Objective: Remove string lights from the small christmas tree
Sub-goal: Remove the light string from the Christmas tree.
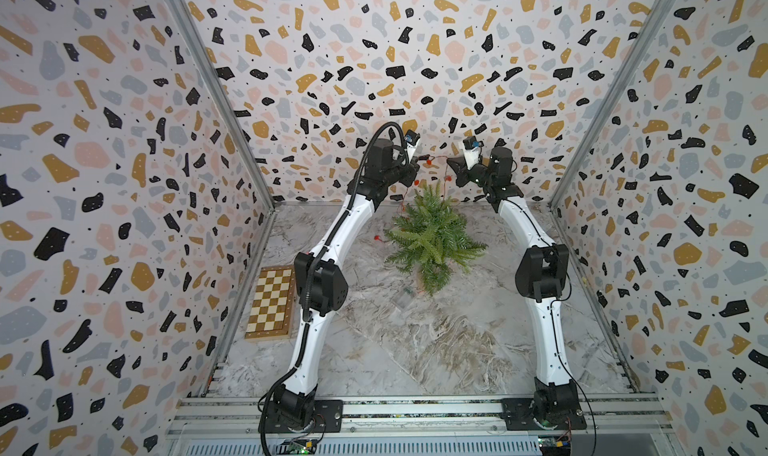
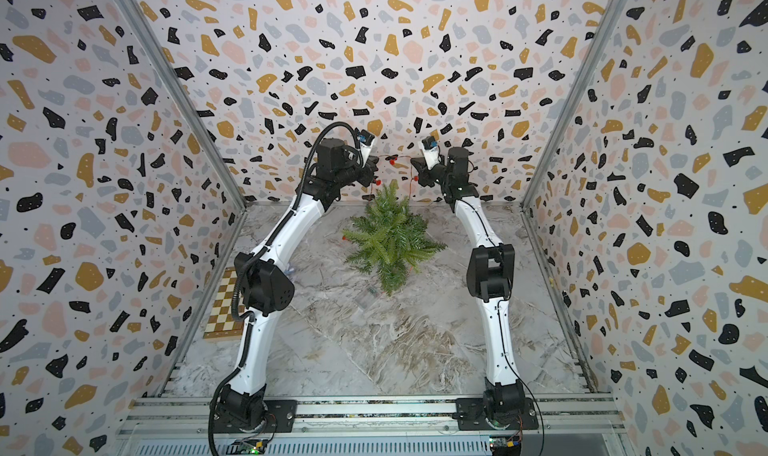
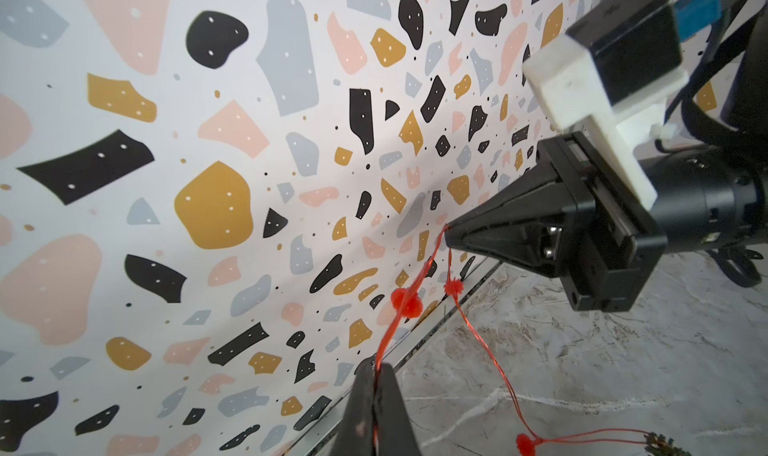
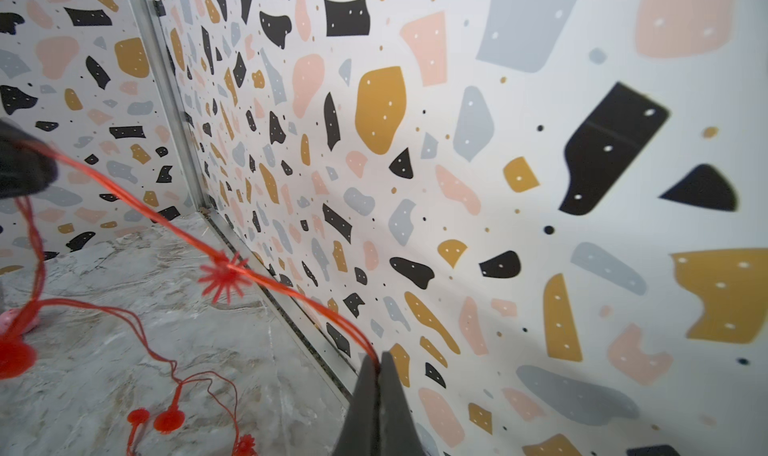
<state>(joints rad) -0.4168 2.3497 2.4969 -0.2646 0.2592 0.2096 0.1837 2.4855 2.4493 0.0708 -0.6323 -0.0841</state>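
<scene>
Left wrist view: your left tool (image 3: pixel 377 368) and right tool (image 3: pixel 448 235) each pinch the string lights (image 3: pixel 406 302); likely light, springy wire, so grip between bulbs.

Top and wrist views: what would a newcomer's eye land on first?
The red string lights stretch through the air between the left claw and right claw, both shut on the wire near the back wall. Below, in both top views, the small christmas tree sits on the marble table.

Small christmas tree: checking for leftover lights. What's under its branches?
Red beads of the string lights show at the edge of the small christmas tree; deeper under the needles is hidden.
</scene>
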